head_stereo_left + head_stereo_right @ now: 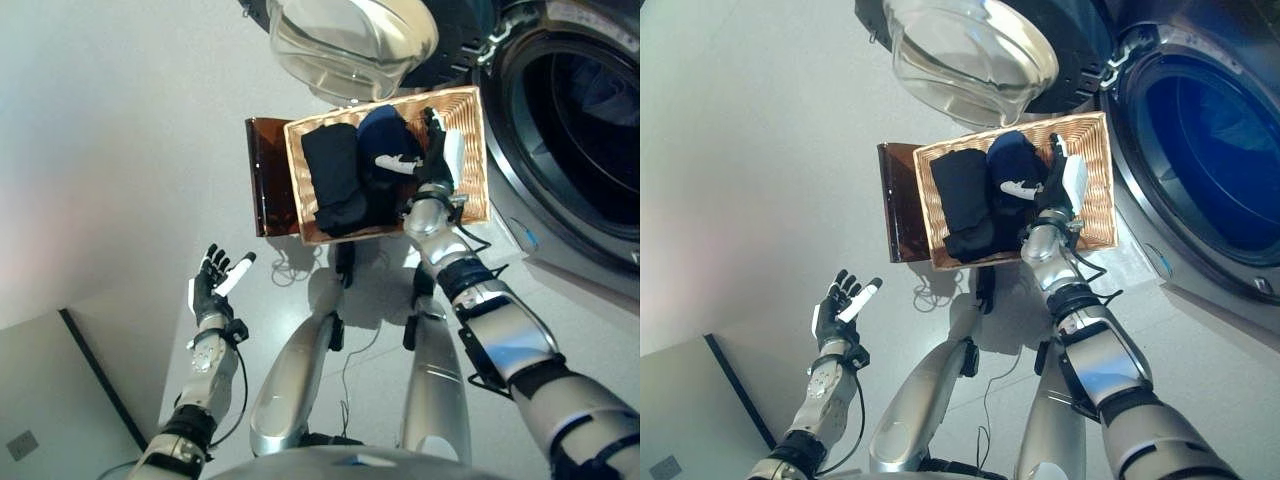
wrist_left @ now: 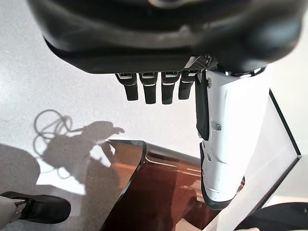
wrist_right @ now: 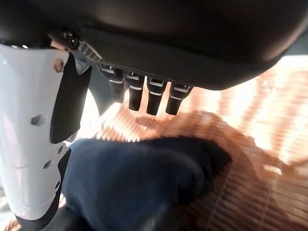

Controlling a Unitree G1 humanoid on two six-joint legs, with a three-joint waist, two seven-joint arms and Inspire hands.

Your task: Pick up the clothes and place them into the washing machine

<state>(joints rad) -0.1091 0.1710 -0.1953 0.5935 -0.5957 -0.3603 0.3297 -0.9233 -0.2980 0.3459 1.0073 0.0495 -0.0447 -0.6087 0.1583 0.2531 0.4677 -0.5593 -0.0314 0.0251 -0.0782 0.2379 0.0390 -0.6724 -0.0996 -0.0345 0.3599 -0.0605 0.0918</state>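
Left eye view: two dark garments, one basket.

Two clothes lie side by side in the basket on a stool — the washing machine stands to its right, the stool juts out on its left side.

A black garment is lying folded and elongated in the left half of the wicker basket; a dark navy garment is sitting bunched just beside it; the washing machine is standing open, its drum dark.
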